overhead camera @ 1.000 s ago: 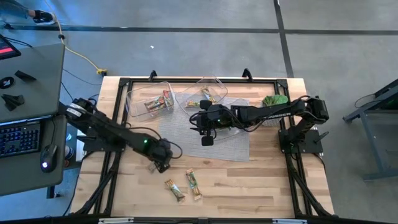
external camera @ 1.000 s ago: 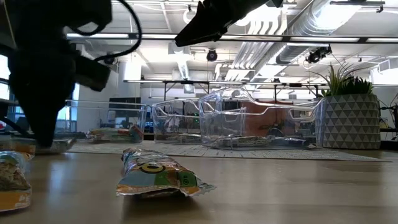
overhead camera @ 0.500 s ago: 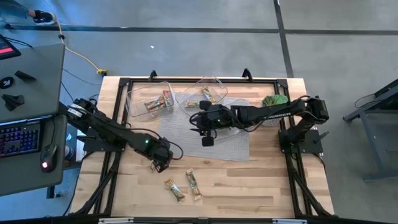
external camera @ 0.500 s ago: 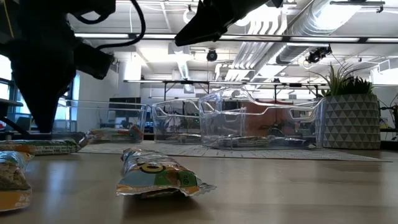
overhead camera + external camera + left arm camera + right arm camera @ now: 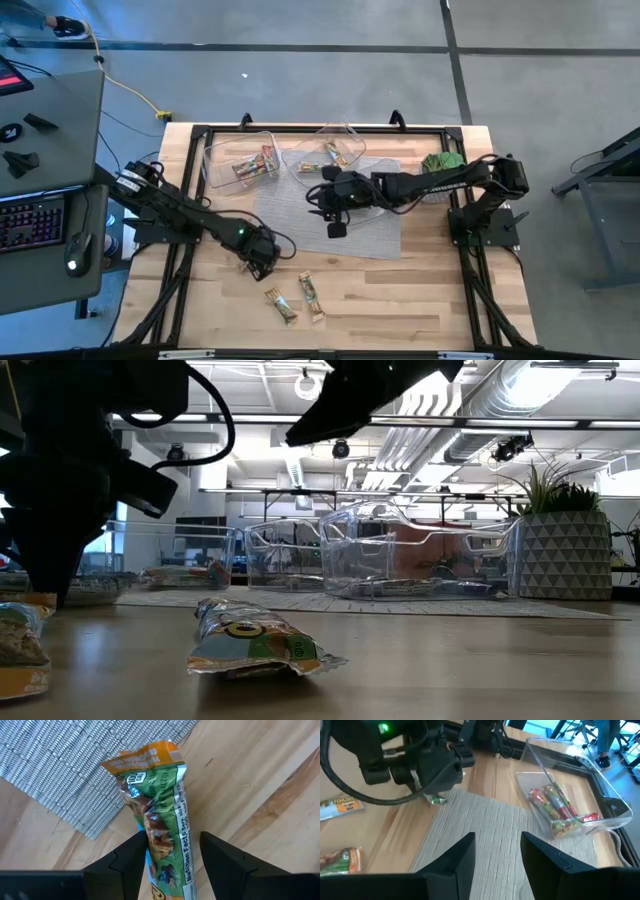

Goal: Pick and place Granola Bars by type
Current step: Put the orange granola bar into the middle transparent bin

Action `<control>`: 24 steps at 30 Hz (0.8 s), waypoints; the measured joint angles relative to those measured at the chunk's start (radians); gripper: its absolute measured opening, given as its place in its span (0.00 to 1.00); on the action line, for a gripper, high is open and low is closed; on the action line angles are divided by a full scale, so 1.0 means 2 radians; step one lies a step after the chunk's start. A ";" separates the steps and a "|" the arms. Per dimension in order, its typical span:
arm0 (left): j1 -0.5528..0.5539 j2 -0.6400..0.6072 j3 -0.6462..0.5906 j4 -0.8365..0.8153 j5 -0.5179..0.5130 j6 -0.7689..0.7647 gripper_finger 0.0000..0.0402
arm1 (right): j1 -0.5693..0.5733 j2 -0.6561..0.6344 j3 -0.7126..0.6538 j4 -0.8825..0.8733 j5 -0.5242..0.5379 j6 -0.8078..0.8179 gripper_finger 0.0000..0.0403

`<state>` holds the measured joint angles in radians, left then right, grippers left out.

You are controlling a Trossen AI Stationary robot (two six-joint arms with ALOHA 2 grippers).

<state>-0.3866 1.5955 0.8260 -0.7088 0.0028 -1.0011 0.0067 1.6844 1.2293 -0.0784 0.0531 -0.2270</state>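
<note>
The green-and-orange granola bar point(image 5: 162, 815) lies flat on the wooden table point(image 5: 430, 300) just off the corner of the grey woven mat point(image 5: 75, 775). Light and crinkly in a slick wrapper, it probably slides easily, so a pinch across its narrow middle looks best. The left gripper point(image 5: 170, 851) is angled down over it, fingers open astride the bar, while the right gripper point(image 5: 336, 228) hovers open above the mat.

Green bar point(image 5: 162, 827): shiny green wrapper with an orange end, lies flat on the wood between the left pincer's point(image 5: 172, 851) open fingers.
Two bars point(image 5: 298, 298): side by side, near the left pincer.
Red bars point(image 5: 555, 807): piled in a clear tub, near the right pincer point(image 5: 496, 851).
</note>
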 joint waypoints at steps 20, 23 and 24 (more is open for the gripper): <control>0.000 0.000 0.005 0.024 -0.022 0.054 0.36 | 0.000 0.000 -0.018 0.030 0.002 0.035 0.35; 0.000 0.000 0.005 0.033 -0.022 0.061 0.27 | 0.000 0.000 -0.018 0.030 0.002 0.035 0.35; 0.001 0.000 0.006 0.036 -0.022 0.065 0.25 | 0.000 0.000 -0.018 0.031 0.002 0.035 0.35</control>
<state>-0.3855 1.5951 0.8374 -0.6373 -0.0402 -0.8703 0.0074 1.6844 1.1927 -0.0170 0.0566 -0.1566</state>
